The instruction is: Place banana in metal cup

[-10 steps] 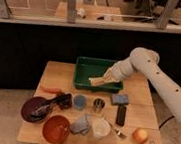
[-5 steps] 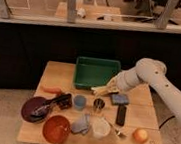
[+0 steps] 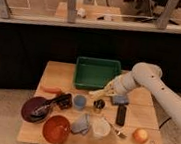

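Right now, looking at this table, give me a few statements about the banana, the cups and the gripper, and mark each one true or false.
1. The banana lies inside the metal cup. False: it is held above the table, just over and left of the cup.
2. The gripper is in front of the green bin. True.
3. The light blue cup stands left of the metal cup. True.
4. The orange fruit sits in the green bin. False: it rests near the table's front right corner.
5. The red bowl is near the front edge. True.
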Robot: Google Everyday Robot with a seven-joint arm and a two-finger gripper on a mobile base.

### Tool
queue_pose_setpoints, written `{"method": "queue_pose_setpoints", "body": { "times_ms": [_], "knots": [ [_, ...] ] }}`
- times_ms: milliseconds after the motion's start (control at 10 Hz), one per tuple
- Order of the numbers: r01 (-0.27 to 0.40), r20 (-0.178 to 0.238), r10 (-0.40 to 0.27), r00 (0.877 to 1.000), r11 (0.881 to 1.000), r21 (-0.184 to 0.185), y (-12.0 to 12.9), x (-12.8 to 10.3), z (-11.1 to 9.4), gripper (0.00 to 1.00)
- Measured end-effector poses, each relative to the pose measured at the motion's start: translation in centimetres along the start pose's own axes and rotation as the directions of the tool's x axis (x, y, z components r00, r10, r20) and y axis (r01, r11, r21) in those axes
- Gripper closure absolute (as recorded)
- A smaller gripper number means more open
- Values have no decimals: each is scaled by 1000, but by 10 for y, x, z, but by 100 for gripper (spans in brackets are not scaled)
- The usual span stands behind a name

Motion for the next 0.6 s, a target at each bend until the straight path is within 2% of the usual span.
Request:
{"method": "queue_pose_setpoints", "body": {
  "times_ms": [600],
  "knots": [
    [73, 39, -72, 997, 997, -9, 18, -11, 14, 100]
  ]
}}
